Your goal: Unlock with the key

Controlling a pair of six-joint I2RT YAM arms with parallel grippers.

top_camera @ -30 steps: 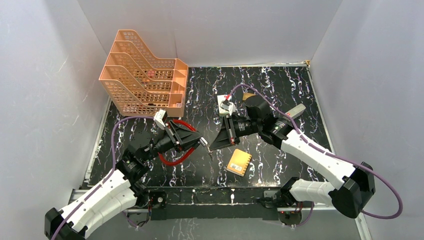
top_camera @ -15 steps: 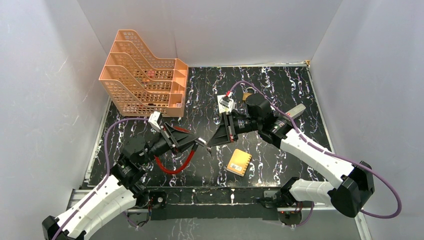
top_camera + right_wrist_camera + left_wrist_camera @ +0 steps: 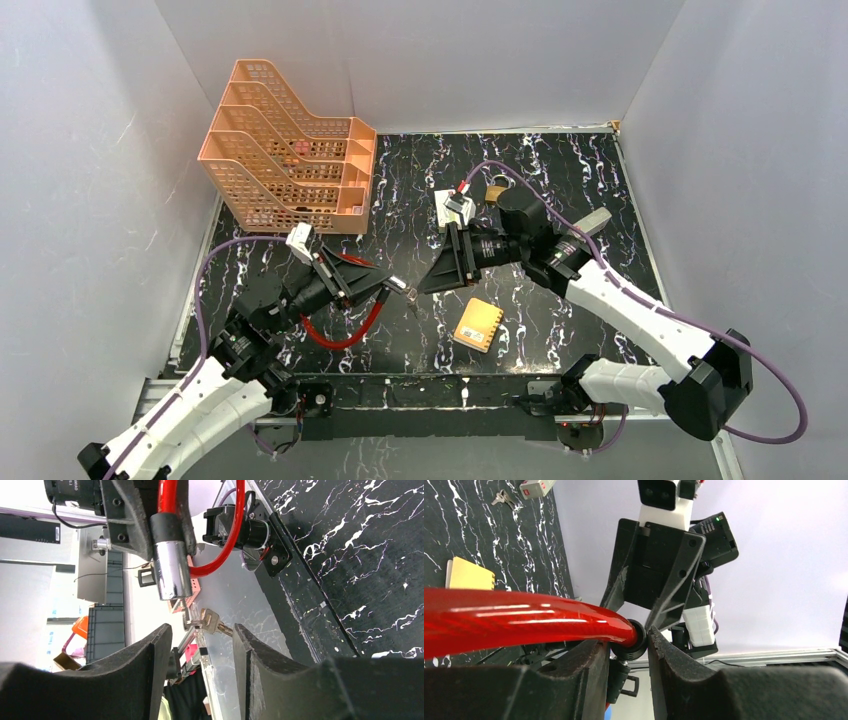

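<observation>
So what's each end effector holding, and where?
Left end effector grips the red cable loop at its black collar. Right end effector is open, holding nothing; the key shows between its fingers.

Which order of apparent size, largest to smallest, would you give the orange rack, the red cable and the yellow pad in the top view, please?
1. rack
2. cable, partly hidden, so its full loop is less sure
3. pad

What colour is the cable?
The cable is shiny red; the left wrist view shows it best.
</observation>
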